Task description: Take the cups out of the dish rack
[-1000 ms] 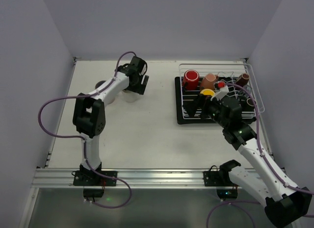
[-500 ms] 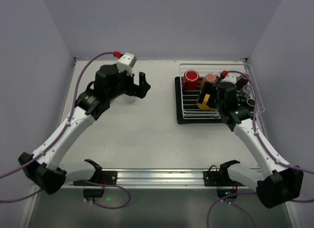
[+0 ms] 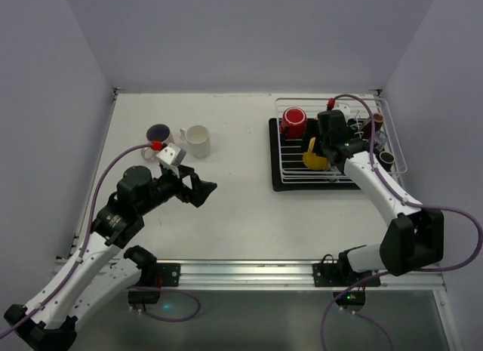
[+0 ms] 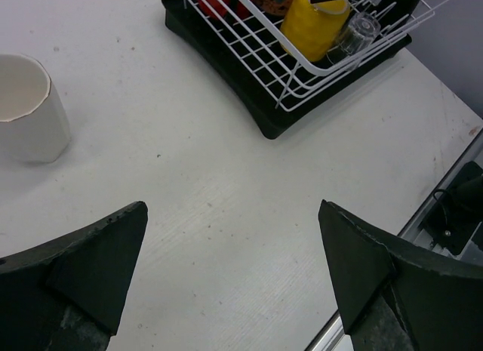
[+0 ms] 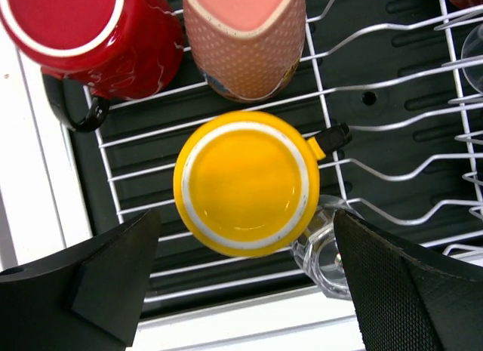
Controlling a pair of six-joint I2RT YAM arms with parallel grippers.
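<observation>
- The left fingers [image 3: 200,191] are spread wide and hold nothing. They hang over a bare stretch of the desk [image 3: 234,207], left of the middle and nearer the front edge than the back.
- Two cups stand on the desk beyond them: a white cup [image 3: 199,140], and to its left a cup with a dark inside [image 3: 159,133]. Both are well apart from the left fingers.
- The dish rack [image 3: 285,164] sits on a black tray [image 3: 275,181] at the right side of the desk, towards the back.
- The right fingers [image 3: 320,144] are over the rack, spread wide, with nothing pinched between them.
- From the right wrist, the yellow cup [image 5: 243,183] lies straight below the gap, its round end facing up.
- Crowding the yellow cup: a red mug [image 5: 90,30] behind it to the left, a pinkish-brown cup [image 5: 245,38] right behind it, and a clear glass [image 5: 324,249] just beside its near right edge.
- A dark brown cup [image 3: 375,123] stands near the rack's far right corner, with wire dividers between it and the yellow cup.
- Whether the glass touches the yellow cup I cannot tell.
</observation>
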